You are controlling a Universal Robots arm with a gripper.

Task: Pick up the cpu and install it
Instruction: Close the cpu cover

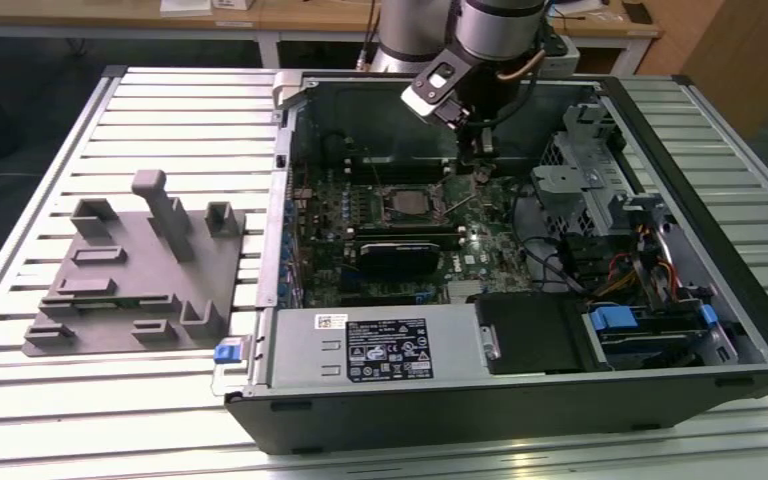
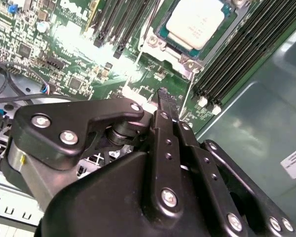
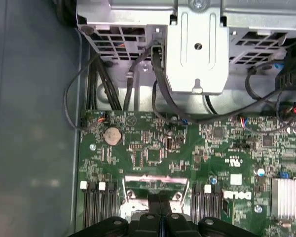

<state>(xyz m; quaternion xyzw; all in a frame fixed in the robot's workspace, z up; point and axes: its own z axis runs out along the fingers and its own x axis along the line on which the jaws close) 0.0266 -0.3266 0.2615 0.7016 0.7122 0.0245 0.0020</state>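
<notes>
Pincer (image 2: 163,95) first, since its black linkage sits right up against the lens in the second wrist view. Its two fingers are pressed flat together with nothing between them, so it's closed and empty. It hangs tip-down over the green motherboard (image 2: 64,59) inside the open computer case (image 1: 518,420), just off to the exterior view's right of the socket. The cpu (image 2: 195,22) sits flat in that socket, silver top up, with a metal frame (image 2: 163,52) at its edge and rows of black memory slots (image 2: 237,54) on either side. In the first wrist view you can spot a round coin battery (image 3: 112,135) on the board, plus a metal drive cage (image 3: 197,44) with dark cables (image 3: 163,98) trailing off it. Out on the slatted table (image 1: 157,120), at the exterior view's left of the case, sits the grey plastic tray (image 1: 131,290), well apart from the arm.
</notes>
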